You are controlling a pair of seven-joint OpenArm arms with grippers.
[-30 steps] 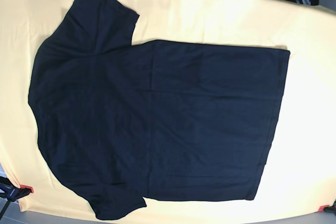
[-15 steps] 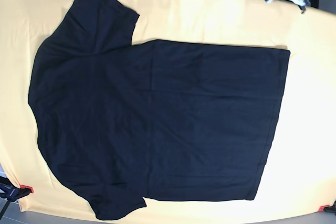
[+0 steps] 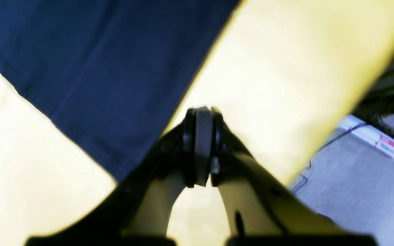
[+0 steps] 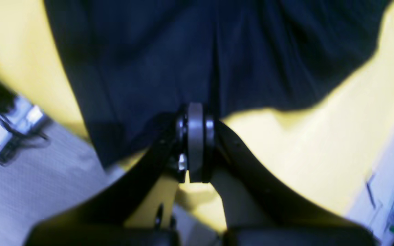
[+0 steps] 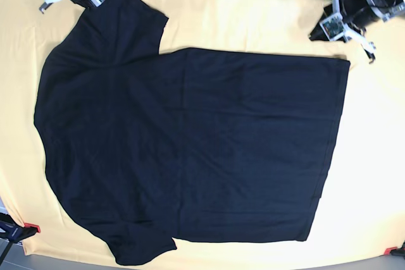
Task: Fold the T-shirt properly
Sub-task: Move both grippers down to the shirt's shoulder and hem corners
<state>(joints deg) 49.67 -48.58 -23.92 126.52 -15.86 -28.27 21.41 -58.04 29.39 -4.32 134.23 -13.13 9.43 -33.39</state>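
- I see the T-shirt [image 5: 190, 150] lying spread flat on the yellow surface [image 5: 373, 156], its hem toward the right of the base view and its sleeves toward the left, one at the far edge and one at the near edge.
- My left gripper [image 3: 202, 114] has its jaws pressed together with nothing between them. In its wrist view it hangs over bare yellow cloth just beside the shirt's hem corner, not touching the fabric.
- In the base view that left gripper [image 5: 319, 31] sits at the far right edge of the surface, near the shirt's far hem corner.
- My right gripper [image 4: 195, 109] is also fully closed and holds nothing. Its wrist view is blurred, but I can make out the tips over the edge of a black sleeve.
- In the base view the right gripper [image 5: 44, 6] is at the far left corner, just beside the far sleeve.
- A white power strip [image 3: 371, 136] lies on the grey floor [image 3: 354, 191] beyond the surface's edge.
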